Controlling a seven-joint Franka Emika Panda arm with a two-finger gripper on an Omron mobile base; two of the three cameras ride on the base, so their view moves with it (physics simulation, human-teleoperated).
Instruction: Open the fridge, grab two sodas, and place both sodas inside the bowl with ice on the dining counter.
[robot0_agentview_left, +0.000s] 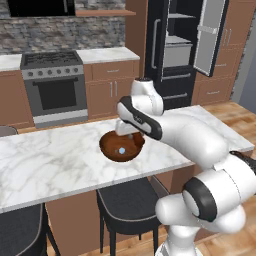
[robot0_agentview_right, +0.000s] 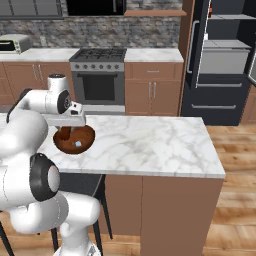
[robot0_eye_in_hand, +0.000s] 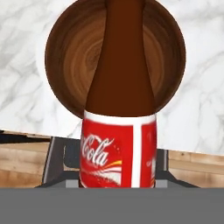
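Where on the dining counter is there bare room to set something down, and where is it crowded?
Bare marble runs from the wooden bowl to the dining counter's fridge-side end, and also on the bowl's other side toward the stove. It is crowded at the bowl, where the gripper holds a soda bottle above it.

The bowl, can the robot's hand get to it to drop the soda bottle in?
Probably yes. The fingers grip the soda bottle directly above the bowl on the dining counter, and nothing lies between them. The bowl already holds a small pale piece, but looks roomy enough.
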